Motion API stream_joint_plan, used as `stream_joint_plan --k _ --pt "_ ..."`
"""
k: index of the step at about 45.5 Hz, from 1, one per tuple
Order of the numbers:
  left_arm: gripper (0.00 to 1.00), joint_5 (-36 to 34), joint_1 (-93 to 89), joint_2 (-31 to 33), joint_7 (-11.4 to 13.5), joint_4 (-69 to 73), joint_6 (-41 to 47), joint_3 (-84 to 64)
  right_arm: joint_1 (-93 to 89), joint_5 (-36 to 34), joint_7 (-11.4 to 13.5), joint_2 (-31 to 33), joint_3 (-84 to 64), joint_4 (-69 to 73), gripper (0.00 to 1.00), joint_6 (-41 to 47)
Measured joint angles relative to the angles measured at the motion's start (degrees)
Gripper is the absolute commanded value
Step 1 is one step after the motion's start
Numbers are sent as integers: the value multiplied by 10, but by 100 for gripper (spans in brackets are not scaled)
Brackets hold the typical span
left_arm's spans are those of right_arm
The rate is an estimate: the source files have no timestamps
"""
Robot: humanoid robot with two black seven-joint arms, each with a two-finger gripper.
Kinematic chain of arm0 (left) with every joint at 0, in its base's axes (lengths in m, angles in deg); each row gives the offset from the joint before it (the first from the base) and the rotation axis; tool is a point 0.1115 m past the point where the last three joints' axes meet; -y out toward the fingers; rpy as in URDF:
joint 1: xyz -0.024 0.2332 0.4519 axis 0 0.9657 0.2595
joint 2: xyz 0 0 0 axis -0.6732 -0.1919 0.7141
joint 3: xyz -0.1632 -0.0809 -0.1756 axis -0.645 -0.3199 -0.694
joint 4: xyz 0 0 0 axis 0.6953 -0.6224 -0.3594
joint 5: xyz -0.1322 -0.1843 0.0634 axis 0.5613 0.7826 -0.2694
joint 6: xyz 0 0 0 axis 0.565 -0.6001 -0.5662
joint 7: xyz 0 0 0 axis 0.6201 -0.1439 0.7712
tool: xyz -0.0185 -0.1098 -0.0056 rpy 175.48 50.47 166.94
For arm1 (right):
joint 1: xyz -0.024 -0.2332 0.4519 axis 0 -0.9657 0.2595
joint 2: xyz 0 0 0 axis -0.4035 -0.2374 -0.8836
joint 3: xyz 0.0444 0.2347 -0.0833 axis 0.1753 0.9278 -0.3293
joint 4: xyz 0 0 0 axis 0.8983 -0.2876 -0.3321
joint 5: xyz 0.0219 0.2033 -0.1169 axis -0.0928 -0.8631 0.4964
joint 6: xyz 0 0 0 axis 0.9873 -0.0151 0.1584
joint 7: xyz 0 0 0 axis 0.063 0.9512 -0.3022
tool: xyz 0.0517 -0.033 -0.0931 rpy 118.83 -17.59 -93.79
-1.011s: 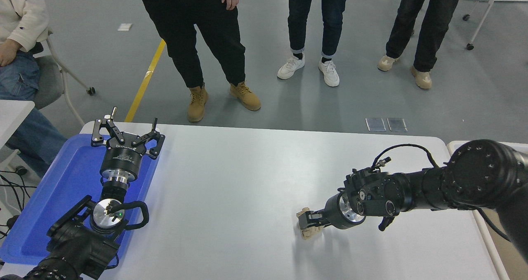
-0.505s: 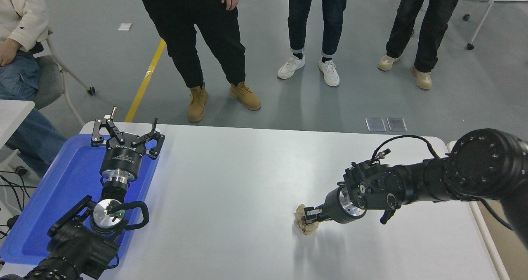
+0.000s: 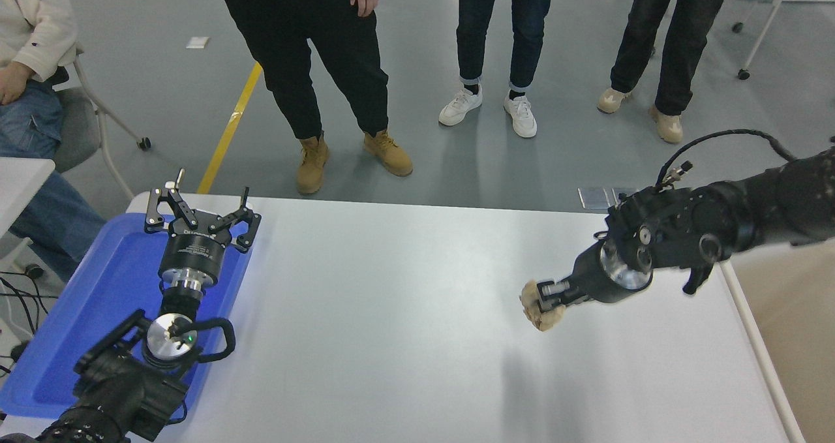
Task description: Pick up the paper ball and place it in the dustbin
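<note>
Your right claw (image 3: 546, 294) is clenched on the crumpled tan paper ball (image 3: 540, 303), held clear above the white desk (image 3: 391, 312). You're in the carry step; next, swing right over the cream-rimmed beige dustbin (image 3: 792, 338) and release. Left claw (image 3: 199, 212) hangs spread, parked.

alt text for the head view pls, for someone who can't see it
The right end effector holds the tan paper ball lifted above the white table, still well short of the dustbin at the table's right edge. The left end effector is parked open over a blue tray, and people stand beyond the far side.
</note>
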Motion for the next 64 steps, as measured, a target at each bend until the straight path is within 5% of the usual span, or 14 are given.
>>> stream_joint_plan --k 39,64 --pt "100 0 0 0 -1 0 -1 0 246 7 2 49 -106 106 0 118" --pt "100 1 0 0 0 0 0 0 236 164 7 211 -134 45 0 128"
